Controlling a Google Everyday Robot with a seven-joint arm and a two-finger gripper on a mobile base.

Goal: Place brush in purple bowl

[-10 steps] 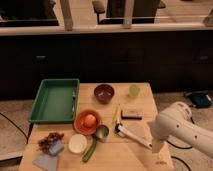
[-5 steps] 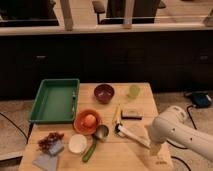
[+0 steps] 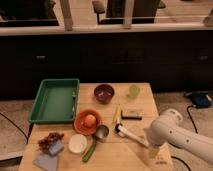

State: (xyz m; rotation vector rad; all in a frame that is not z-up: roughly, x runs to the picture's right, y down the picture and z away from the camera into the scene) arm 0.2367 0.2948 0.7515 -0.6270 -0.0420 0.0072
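Observation:
The brush [image 3: 131, 135] lies on the wooden table, its dark head near a metal cup and its white handle pointing right and toward the front. The purple bowl [image 3: 104, 93] stands at the back middle of the table, with nothing in it that I can see. My gripper [image 3: 154, 149] hangs from the white arm [image 3: 172, 134] at the front right, just beyond the end of the brush handle and close to the table top. It holds nothing that I can see.
A green tray [image 3: 55, 101] is at the left. An orange dish [image 3: 87, 122] holds an orange ball. Near it are a white bowl [image 3: 77, 143], metal cup [image 3: 101, 132], green cucumber-like item [image 3: 90, 150], yellow stick [image 3: 116, 114], black-and-tan block [image 3: 131, 114] and pale green cup [image 3: 133, 91].
The arm has shifted a little to the left and lower, bringing the gripper closer to the end of the brush handle. The objects on the table have not moved.

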